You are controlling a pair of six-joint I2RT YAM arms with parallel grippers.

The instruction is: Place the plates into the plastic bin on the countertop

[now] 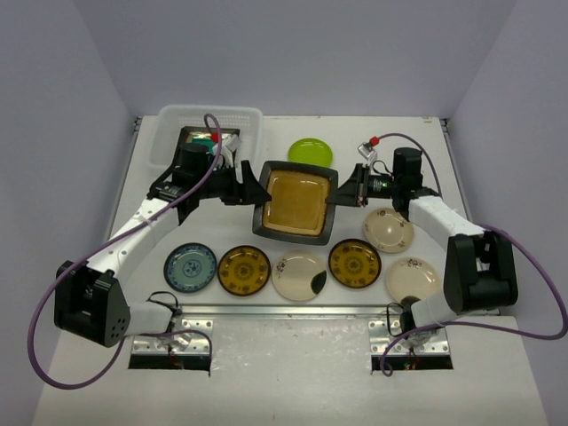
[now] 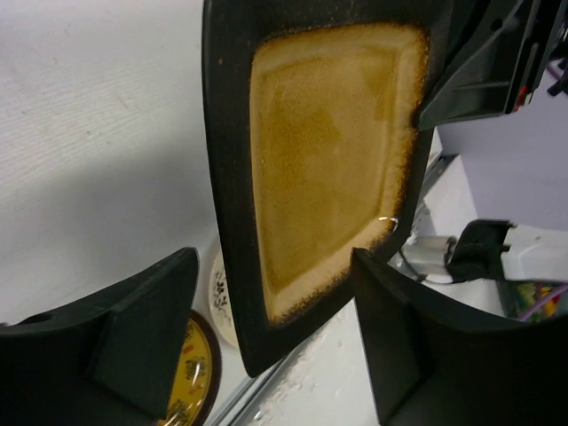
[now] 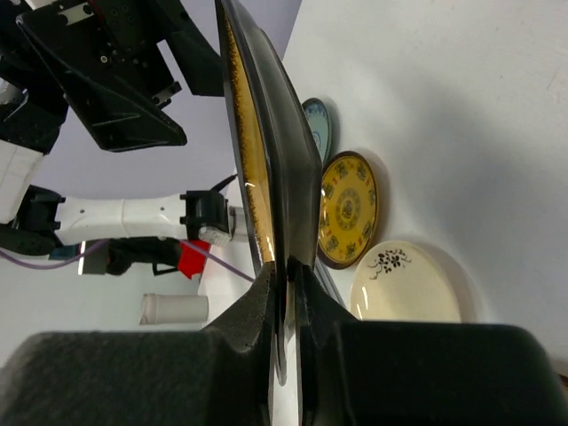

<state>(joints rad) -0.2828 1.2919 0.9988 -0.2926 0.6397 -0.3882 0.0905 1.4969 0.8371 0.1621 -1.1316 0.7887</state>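
I can read no words, numbers or brand marks anywhere. The yellow-brown plates (image 1: pixel 244 270) carry only ornamental patterns, the cream plate (image 1: pixel 299 275) only a dark sprig, and the amber square plate (image 1: pixel 295 202) just plain glaze.

The top view looks down from above and behind the arms, taking in the whole table (image 1: pixel 346 129). The left wrist view sits just behind the left claw (image 2: pixel 271 266), very near the amber square plate (image 2: pixel 328 160), facing its glazed side. The right wrist view looks along the right claw (image 3: pixel 286 275) at that plate edge-on. All three share it; both wrist views catch a yellow patterned plate (image 3: pixel 348 209).
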